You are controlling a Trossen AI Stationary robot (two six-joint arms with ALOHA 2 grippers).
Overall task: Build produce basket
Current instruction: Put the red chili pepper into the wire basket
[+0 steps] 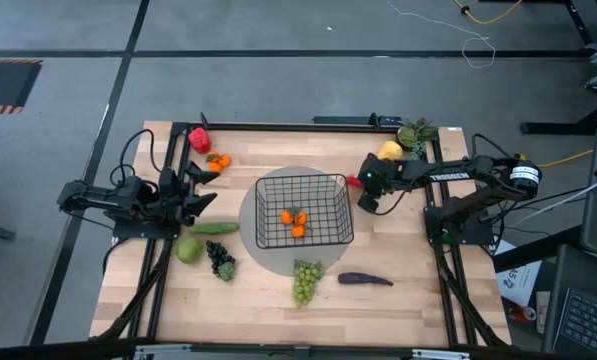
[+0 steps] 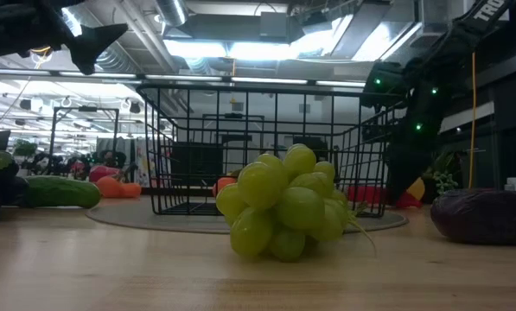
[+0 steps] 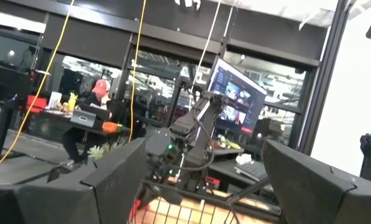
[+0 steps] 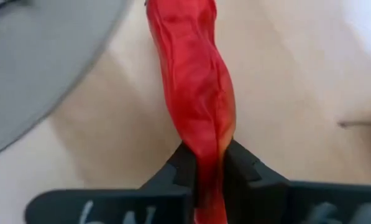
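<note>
The basket (image 1: 303,210) stands mid-bench (image 1: 418,290) on a round mat (image 1: 268,262), with oranges (image 1: 295,222) inside it. Left of the basket lie a cucumber (image 1: 214,228), an apple (image 1: 188,250) and a grape bunch (image 1: 221,262); farther back on that side sit a pepper (image 1: 199,139) and more oranges (image 1: 218,160). Before the basket lies another grape bunch (image 1: 305,280), and to its right an eggplant (image 1: 364,280). The left end effector (image 1: 200,186) hangs left of the basket. The right end effector (image 1: 362,186), at the basket's right side, is clamped on a chili (image 4: 197,93); a pear (image 1: 390,151) sits behind it.
</note>
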